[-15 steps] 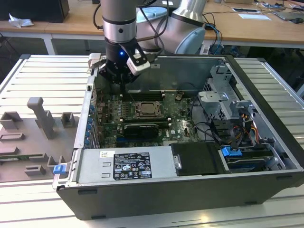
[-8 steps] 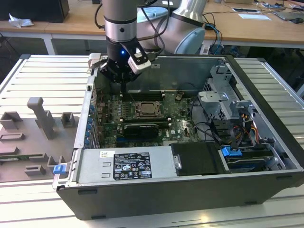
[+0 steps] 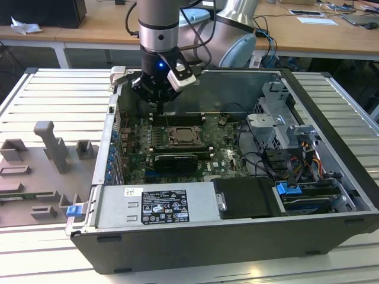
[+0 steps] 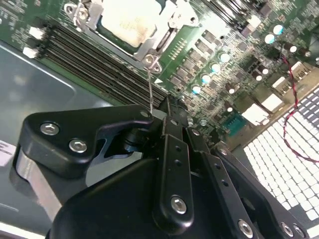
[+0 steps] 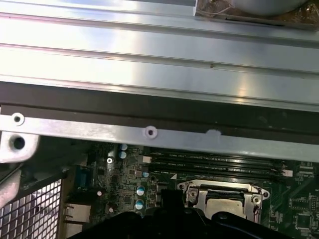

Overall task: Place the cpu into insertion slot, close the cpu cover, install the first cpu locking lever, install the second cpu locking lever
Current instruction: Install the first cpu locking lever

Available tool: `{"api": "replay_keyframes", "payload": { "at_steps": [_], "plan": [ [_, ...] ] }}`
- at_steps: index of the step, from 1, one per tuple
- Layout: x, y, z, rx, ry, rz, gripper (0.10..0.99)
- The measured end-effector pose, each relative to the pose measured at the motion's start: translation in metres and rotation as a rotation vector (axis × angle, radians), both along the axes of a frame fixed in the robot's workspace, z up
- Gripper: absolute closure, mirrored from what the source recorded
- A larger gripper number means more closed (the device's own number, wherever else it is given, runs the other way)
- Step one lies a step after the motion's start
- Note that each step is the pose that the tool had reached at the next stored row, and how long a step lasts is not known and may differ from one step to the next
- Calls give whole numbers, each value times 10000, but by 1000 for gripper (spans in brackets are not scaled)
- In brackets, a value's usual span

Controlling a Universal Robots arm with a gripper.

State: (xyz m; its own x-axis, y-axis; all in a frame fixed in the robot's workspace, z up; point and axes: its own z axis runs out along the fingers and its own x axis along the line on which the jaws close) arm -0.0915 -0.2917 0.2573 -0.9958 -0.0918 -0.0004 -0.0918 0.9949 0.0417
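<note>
The cpu (image 4: 124, 22) lies in the insertion slot (image 3: 184, 136) on the green board, its pale silver face showing. The silvery cpu cover (image 4: 152, 46) lies flat around it; in the first wrist view the cpu (image 5: 223, 208) and cover (image 5: 198, 195) show the same. A thin wire locking lever (image 4: 150, 84) rises from the socket's corner to my gripper's tips. My gripper (image 3: 160, 108) hangs at the socket's back corner, towards the exterior view's left. Its black fingers (image 4: 172, 144) stand together, shut (image 4: 168, 105). I cannot tell whether the lever's end is pinched or only touched.
Long black memory slots (image 4: 99, 64) run between socket and gripper. A black expansion card (image 3: 176, 160) lies in front of the socket, the power supply (image 3: 157, 207) nearer still. Drive cage (image 3: 278, 130) and cables (image 3: 260, 160) stand at the exterior view's right. Grey fixtures (image 3: 53, 148) sit outside the case.
</note>
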Motion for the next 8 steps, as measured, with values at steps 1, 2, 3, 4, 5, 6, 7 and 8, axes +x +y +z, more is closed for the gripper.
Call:
{"api": "replay_keyframes", "payload": {
  "at_steps": [1, 2, 3, 4, 5, 6, 7, 8],
  "plan": [
    [17, 1, 0, -2, 0, 1, 980],
    [51, 2, 0, -4, 0, 1, 980],
    [82, 2, -1, -5, 0, 0, 980],
    [113, 2, -1, -4, 0, 1, 980],
    [150, 2, -4, -4, 1, 1, 980],
    [178, 2, -10, -2, -2, -3, 980],
    [191, 2, -14, -4, 0, -4, 980],
    [209, 2, -21, -4, 0, -4, 980]
  ]
}}
